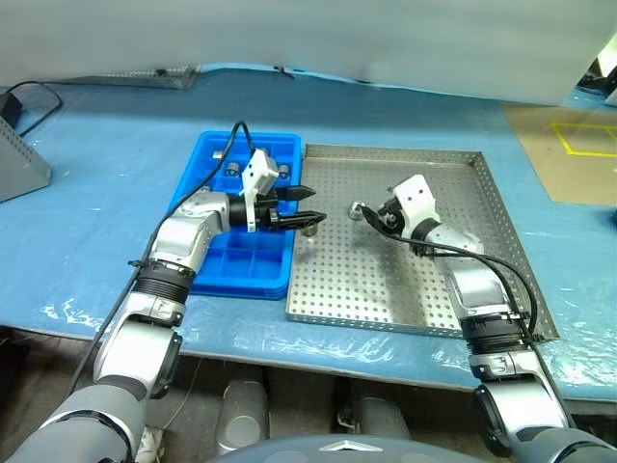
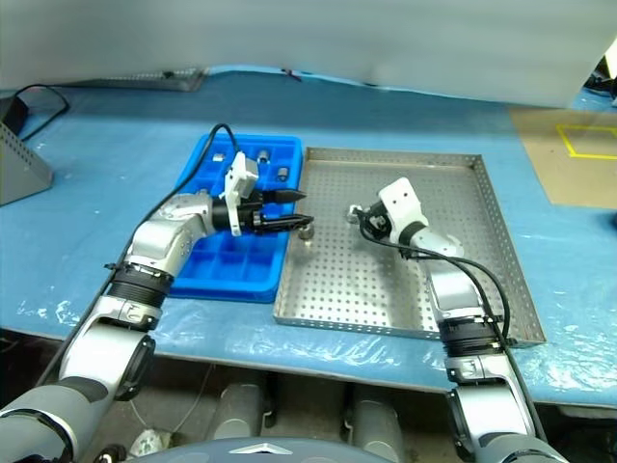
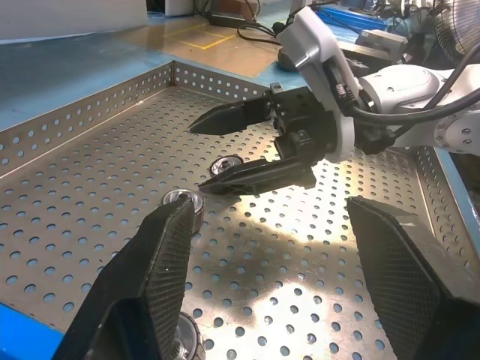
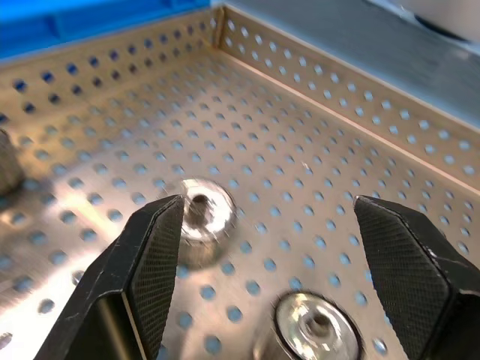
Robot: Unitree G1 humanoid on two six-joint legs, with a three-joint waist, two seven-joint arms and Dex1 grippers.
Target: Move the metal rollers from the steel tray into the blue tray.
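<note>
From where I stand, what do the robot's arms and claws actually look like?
Both arms are jointed silver-grey metal tubes with ribbed black collars and dark grey shoulders. Each ends in a white block carrying two tapered black fingers with textured inner pads: the left gripper and the right gripper. A thin black cable loops loosely along each forearm.

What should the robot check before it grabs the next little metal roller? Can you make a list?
1. Right gripper open: ok.
2. Left gripper open, holding nothing: ok.
3. Rollers left in the steel tray: ok, one lies by the right gripper's fingers, another closer in.
4. Roller between the right fingers: not ok, not yet.
5. Free compartments in the blue tray: ok, many look empty.
6. Grippers apart: ok, though close.
</note>
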